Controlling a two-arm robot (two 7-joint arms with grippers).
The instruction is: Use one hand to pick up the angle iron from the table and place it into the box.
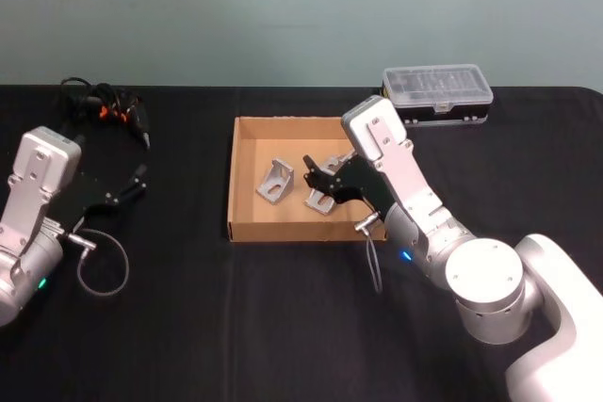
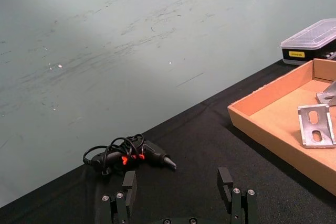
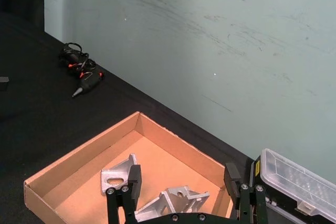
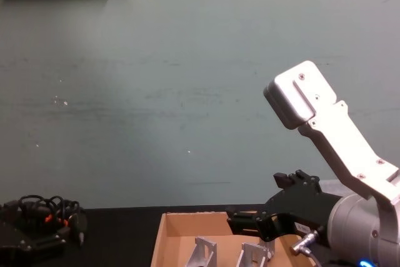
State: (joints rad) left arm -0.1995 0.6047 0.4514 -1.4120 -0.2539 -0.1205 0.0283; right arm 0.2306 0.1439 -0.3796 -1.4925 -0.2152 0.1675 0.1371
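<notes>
Black table (image 1: pixel 283 327) with a few things on it.
At the middle, an open cardboard box (image 1: pixel 232 185); at far right, a clear-lidded plastic case (image 1: pixel 438 91); at far left, a black tool with tangled cord (image 1: pixel 108 105).

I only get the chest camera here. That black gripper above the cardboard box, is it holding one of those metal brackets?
Observer: No. The right wrist view shows the right gripper open, with a bracket lying on the floor of the box beneath it.
Operator: Is anything else near the box?
Observer: Yes, a plastic case with a clear lid sits on the table just behind the box's far right corner.
Operator: And where is the robot's other arm?
Observer: The left gripper is open and empty above the table, well to the left of the box.
</notes>
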